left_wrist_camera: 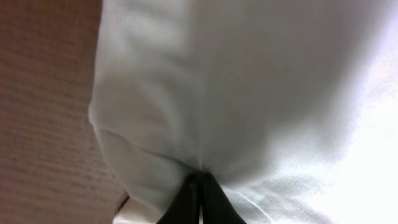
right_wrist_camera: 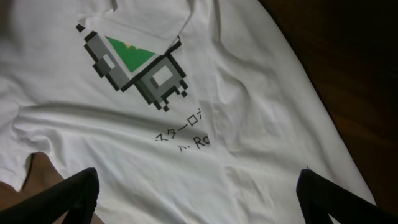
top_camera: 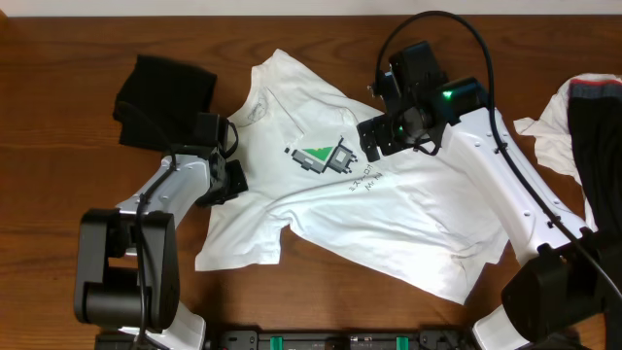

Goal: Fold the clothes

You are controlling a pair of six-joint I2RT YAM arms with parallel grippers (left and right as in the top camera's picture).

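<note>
A black garment (top_camera: 163, 92) lies bunched on the wooden table (top_camera: 58, 146), beyond the left gripper (top_camera: 231, 160), whose fingers are clamped together on an edge of the white T-shirt (top_camera: 408, 224). Only the left wrist view shows that pinch: dark fingertips (left_wrist_camera: 211, 202) meet in a fold of white cloth, with bare wood to one side. The shirt lies spread and rumpled between the two grippers. Over its chest, the right gripper (top_camera: 374, 136) hangs with fingers (right_wrist_camera: 68, 196) spread wide, holding nothing. Its wrist view shows the green-and-grey pixel print (right_wrist_camera: 134, 65) and grey lettering (right_wrist_camera: 183, 134) clearly, ahead of the fingertips. A white-and-dark garment (top_camera: 583, 107) lies heaped beyond that gripper, seen only from overhead.
</note>
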